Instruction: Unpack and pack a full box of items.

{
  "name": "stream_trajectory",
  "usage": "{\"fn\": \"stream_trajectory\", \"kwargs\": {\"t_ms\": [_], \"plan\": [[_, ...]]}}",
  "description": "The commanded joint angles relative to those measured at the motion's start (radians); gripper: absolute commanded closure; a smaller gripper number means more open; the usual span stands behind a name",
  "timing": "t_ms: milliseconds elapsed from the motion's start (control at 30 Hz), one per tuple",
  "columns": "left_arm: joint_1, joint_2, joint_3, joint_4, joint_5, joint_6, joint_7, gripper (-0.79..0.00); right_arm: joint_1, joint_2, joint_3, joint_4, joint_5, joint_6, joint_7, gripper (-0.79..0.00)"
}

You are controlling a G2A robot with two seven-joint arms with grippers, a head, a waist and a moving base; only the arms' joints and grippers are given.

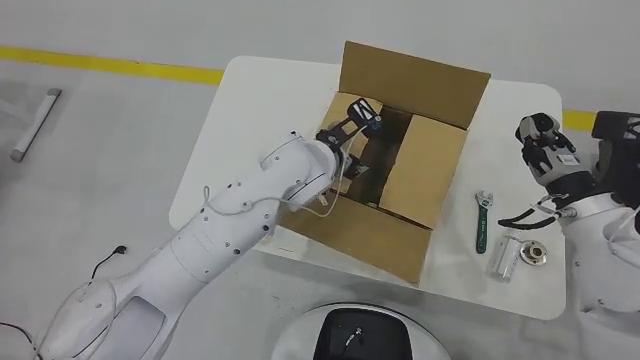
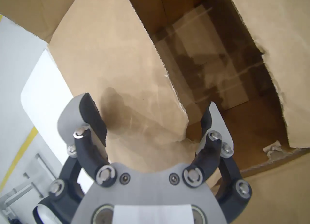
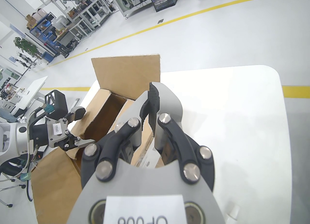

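Reading the clock from the top view, with 12 on the far side of the table from me, the open brown cardboard box [image 1: 415,80] is sitting at the middle of the white round-cornered table [image 1: 260,100], with its far flap standing, its near flap folded out and its two side flaps folded inward.

I am holding my left gripper [image 1: 360,140] over the box's 9 o'clock half, with its jaws spread wide and nothing between them. In my left wrist view, one of this gripper's [image 2: 149,103] fingers is hanging over a side flap that is leaning inward. The other finger is hanging over the dark opening, where the taped bottom of the box [image 2: 218,77] is showing. The table [image 2: 41,82] is showing past the flap.

I am keeping my right gripper [image 1: 538,130] at 3 o'clock from the box, above the table's right side and well apart from the cardboard. Its jaws are pressed together and gripping nothing. My right wrist view is looking past this gripper [image 3: 153,99] at the box [image 3: 126,69] on the table [image 3: 230,113], with my left gripper [image 3: 82,128] hanging spread at the box's rim.

At 4 o'clock from the box, a green-handled metal wrench [image 1: 482,222] is lying on the table, pointing roughly from 12 to 6. Just beside it, toward 4 o'clock, a white cylinder-shaped piece [image 1: 505,257] is lying close against a small round silver metal part [image 1: 534,252].
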Motion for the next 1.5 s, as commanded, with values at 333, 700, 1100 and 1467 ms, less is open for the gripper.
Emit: {"fn": "stream_trajectory", "kwargs": {"t_ms": [333, 700, 1100, 1467], "plan": [[0.010, -0.011, -0.005, -0.023, 0.154, -0.038, -0.004, 0.000, -0.002, 0.001, 0.014, -0.011, 0.025, 0.001, -0.001, 0.000], [0.048, -0.006, -0.062, -0.069, 0.232, -0.065, -0.009, 0.000, -0.012, 0.001, 0.004, -0.018, 0.022, 0.007, 0.005, 0.000], [0.099, 0.000, -0.234, -0.153, 0.130, 0.022, 0.023, 0.000, -0.053, -0.006, 0.005, 0.035, 0.101, 0.157, 0.060, 0.000], [0.179, 0.020, -0.417, -0.268, 0.061, 0.118, -0.015, 0.000, -0.015, -0.004, -0.076, 0.120, 0.082, 0.152, 0.100, 0.000]]}}
